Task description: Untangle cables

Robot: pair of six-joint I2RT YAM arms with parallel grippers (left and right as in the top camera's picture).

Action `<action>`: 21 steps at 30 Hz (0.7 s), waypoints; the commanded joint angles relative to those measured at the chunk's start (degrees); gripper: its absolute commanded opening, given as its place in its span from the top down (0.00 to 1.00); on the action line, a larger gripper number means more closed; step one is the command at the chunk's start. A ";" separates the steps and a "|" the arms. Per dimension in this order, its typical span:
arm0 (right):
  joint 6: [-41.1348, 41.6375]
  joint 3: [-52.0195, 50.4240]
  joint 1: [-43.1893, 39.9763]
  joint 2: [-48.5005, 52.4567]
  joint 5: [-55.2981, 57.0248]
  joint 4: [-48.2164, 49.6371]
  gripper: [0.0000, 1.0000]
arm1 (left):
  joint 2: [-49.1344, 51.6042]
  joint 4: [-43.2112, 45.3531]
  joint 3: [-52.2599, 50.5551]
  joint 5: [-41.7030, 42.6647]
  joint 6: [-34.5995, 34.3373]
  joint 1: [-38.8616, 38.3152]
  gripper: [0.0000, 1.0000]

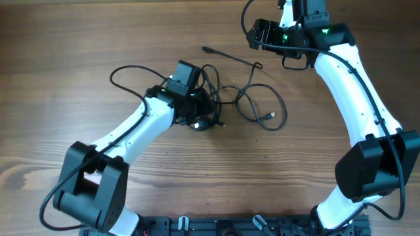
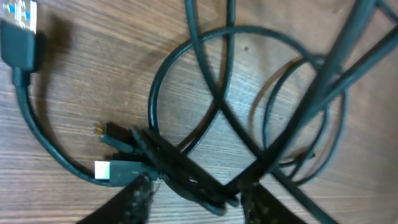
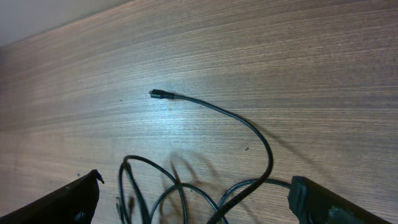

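Note:
Several thin black cables [image 1: 246, 98] lie looped and crossed at the middle of the wooden table. One free end with a small plug [image 1: 205, 48] points to the far left; it also shows in the right wrist view [image 3: 155, 94]. My left gripper [image 1: 200, 118] is down in the knot. In the left wrist view its fingers [image 2: 196, 199] are closing around a bundle of crossing cables [image 2: 211, 93] next to a silver-tipped plug [image 2: 109, 169]. My right gripper [image 1: 254, 36] is open and empty above the far side, with cable loops [image 3: 249, 124] below its fingers [image 3: 196, 193].
A wide cable loop [image 1: 121, 72] spreads left of my left arm. A flat plug [image 1: 270, 117] lies at the right of the tangle, another [image 2: 18, 43] in the left wrist view. The arm bases [image 1: 249, 226] stand at the front edge.

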 commanded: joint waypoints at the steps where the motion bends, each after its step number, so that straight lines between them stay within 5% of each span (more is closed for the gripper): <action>1: -0.83 0.17 -0.07 0.11 1.11 -0.02 0.00 | 3.06 0.20 -0.46 -1.99 -3.52 -0.33 0.66; 21: -0.83 0.17 -0.07 0.11 1.11 -0.02 0.00 | 7.78 3.32 -0.48 -6.97 -3.67 -1.18 0.77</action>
